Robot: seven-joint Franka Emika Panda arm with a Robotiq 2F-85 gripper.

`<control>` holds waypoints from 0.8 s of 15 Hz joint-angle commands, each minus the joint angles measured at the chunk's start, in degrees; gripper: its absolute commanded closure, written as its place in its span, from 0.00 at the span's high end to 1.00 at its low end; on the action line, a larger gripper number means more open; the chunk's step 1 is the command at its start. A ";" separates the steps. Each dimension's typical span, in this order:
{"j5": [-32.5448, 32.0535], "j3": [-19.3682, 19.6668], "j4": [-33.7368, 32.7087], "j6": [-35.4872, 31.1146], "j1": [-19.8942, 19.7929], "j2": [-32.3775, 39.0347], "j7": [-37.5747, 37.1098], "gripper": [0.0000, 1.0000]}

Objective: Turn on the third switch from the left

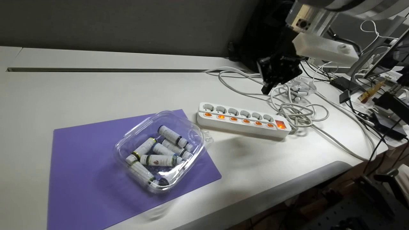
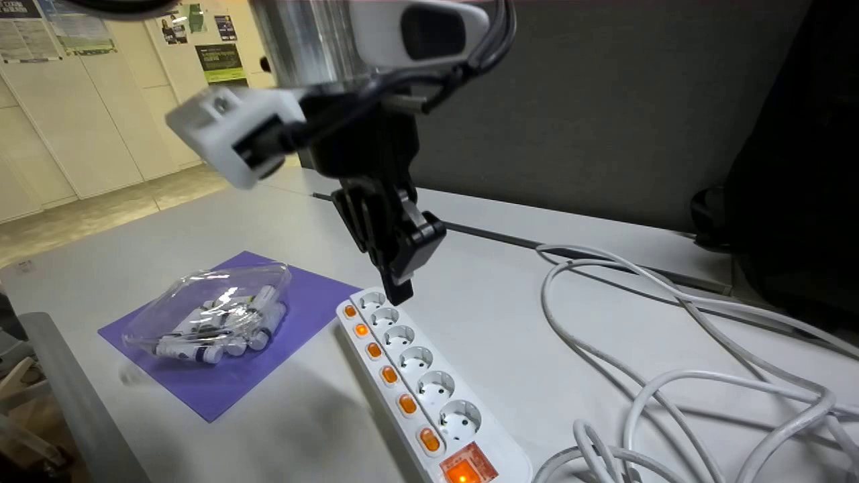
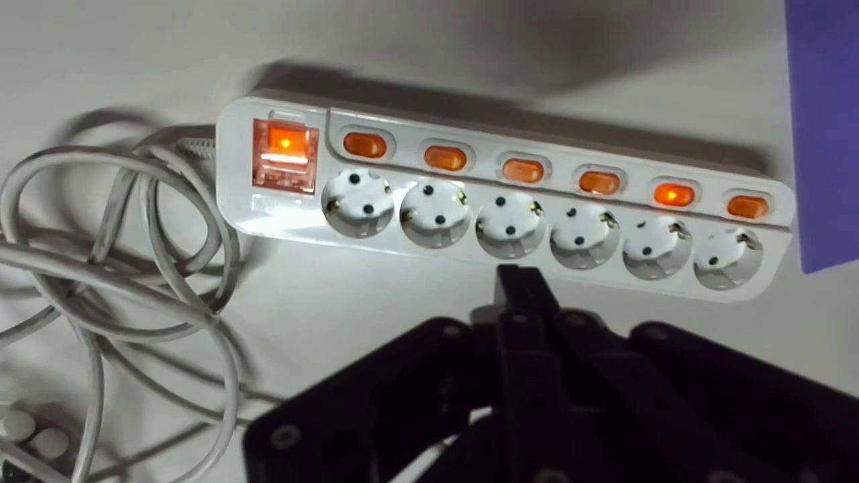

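The white power strip (image 1: 239,128) lies on the table and shows in all views, including an exterior view (image 2: 507,451) and the wrist view (image 3: 235,168). The third switch from the left, counted from the cable-free end, is a small orange rocker (image 1: 234,119); it also shows in an exterior view (image 2: 374,349) and the wrist view (image 3: 599,182). It looks unlit. The second switch (image 3: 673,194) and the large main switch (image 3: 286,143) glow. My gripper (image 3: 520,268) is shut and empty, raised above the table on the socket side of the strip. It shows in both exterior views (image 1: 266,90) (image 2: 399,295).
A clear plastic box (image 1: 159,153) with several small bottles stands on a purple sheet (image 1: 83,179) beyond the strip's cable-free end. Looped grey cables (image 3: 154,282) lie at its cable end. A dark partition (image 1: 121,25) stands behind the table.
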State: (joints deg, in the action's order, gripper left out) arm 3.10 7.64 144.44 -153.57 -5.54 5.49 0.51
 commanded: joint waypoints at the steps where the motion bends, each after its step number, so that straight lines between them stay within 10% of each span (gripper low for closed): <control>1: -0.23 -0.48 -0.60 -0.13 -0.45 1.50 -0.26 0.01; 12: 0.95 -3.33 -1.68 -3.00 0.77 7.35 0.54 0.00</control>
State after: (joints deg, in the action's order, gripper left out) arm 3.65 5.63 143.95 -155.17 -5.36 9.69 1.18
